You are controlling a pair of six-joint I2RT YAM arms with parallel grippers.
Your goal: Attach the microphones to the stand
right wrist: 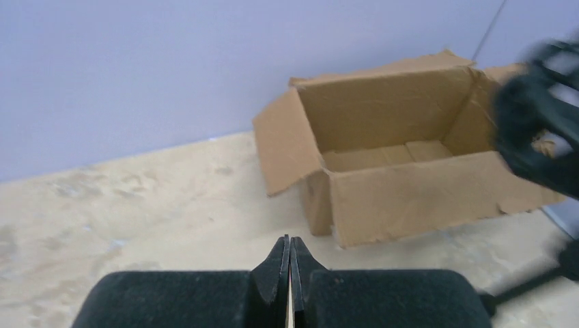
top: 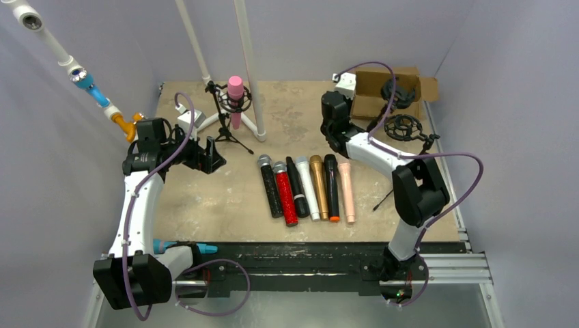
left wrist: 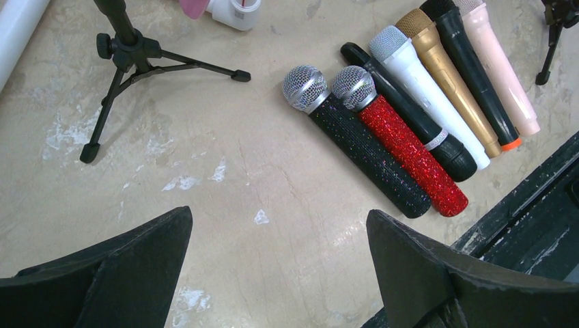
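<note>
A pink microphone [top: 235, 91] stands upright in the shock mount of a small black tripod stand [top: 226, 130] at the back left; the stand's legs [left wrist: 130, 56] also show in the left wrist view. Several microphones lie side by side mid-table: black glitter [top: 270, 188], red glitter [top: 285, 195], black [top: 297, 186], white [top: 307, 188], gold [top: 319, 186], black with an orange end [top: 332, 188], peach [top: 347, 193]. My left gripper [top: 212, 156] is open and empty [left wrist: 278, 215], left of the row. My right gripper [top: 339, 92] is shut and empty [right wrist: 289, 240], facing the box.
An open cardboard box [right wrist: 403, 157] at the back right stands behind a black shock-mount stand [top: 399, 92]; another stand [top: 407, 128] lies in front of it. White PVC pipes [top: 246, 61] rise behind the pink microphone. A blue stick-shaped thing [top: 184, 247] lies by the left arm's base.
</note>
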